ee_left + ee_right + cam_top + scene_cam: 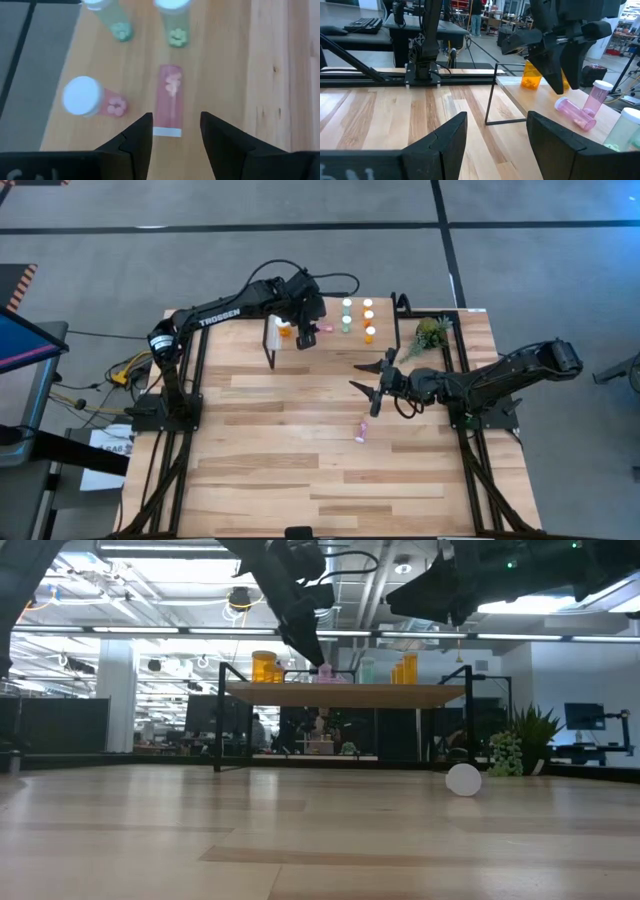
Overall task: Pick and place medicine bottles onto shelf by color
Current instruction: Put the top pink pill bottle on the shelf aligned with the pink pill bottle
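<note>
1. Pink bottle [169, 100] lies on its side on the shelf [400, 345]: clear pink plastic cylinder, pills visible inside, white cap end toward the left gripper.
2. Left gripper [175, 131] hangs right above it, dark fingers spread to either side of the cap end, nothing pinched; bottle rests free on the wood.
3. Second pink bottle [90, 97] stands upright just beside the lying one, round white cap up.
4. Two pale green bottles [172, 20] stand upright beyond the pink ones, translucent bodies, white caps.
5. Orange bottles [264, 667] on the shelf near the left gripper, amber see-through plastic; more orange ones [407, 669] toward the shelf's other end.
6. Shelf: smooth light-wood plank top on thin black metal legs, raised above the desk [300, 480].
7. One more pink bottle [360, 432] lies on its side on the desk, well apart from the shelf, near the right gripper; in the low view its round white cap faces the camera.
8. Right gripper [372, 388] hovers over mid-desk, dark angular fingers spread wide, empty.
9. Desk: pale butcher-block strips, matte grain.
10. Small green plant [430, 334] at the shelf's right end, spiky leaves.
</note>
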You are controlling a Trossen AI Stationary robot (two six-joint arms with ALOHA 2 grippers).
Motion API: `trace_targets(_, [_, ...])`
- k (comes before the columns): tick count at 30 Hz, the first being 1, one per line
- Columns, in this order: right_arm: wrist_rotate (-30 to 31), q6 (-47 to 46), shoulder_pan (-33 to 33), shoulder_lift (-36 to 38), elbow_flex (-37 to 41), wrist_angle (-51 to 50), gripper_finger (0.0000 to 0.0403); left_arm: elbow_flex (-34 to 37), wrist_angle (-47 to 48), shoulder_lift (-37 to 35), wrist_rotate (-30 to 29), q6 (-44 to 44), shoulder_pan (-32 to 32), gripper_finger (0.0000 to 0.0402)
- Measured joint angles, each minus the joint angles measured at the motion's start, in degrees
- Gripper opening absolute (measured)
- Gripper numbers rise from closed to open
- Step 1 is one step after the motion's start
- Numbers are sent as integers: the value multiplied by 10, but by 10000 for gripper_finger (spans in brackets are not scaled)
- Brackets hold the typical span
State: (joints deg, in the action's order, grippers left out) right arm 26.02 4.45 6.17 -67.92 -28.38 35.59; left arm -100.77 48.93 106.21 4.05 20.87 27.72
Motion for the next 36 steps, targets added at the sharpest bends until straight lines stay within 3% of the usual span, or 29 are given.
trace_targets(15, [0, -3, 2, 0, 0, -15, 227, 22, 16, -1, -1, 28, 7, 209])
trace_targets(36, [0, -10, 2, 0, 0, -18, 228, 72, -51, -1, 2, 37, 7, 210])
